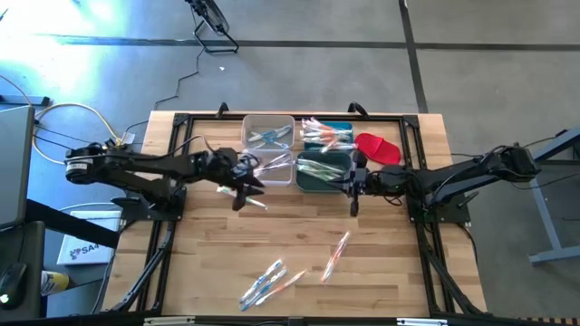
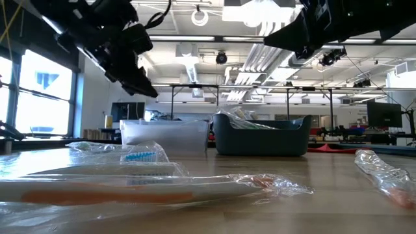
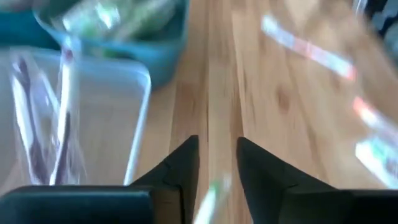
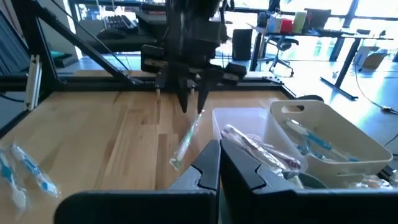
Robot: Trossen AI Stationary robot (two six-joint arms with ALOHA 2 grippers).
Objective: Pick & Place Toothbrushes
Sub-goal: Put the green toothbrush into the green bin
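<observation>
1. The left gripper point(image 1: 246, 192) hangs above the worktop beside the clear bin point(image 1: 268, 132), fingers apart above 1 wrapped toothbrush point(image 4: 185, 144) that lies below its fingertips.
2. The right gripper point(image 1: 354, 195) hovers near the teal bin point(image 1: 323, 172), fingers together and holding nothing.
3. More toothbrushes point(image 1: 272, 281) lie near the worktop's front edge; others lie in the bins.
4. A red cloth point(image 1: 378, 147) lies by the teal bin.

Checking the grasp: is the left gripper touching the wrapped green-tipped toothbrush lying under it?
Not touching. The right wrist view shows the left gripper above the toothbrush, which lies on the table.
</observation>
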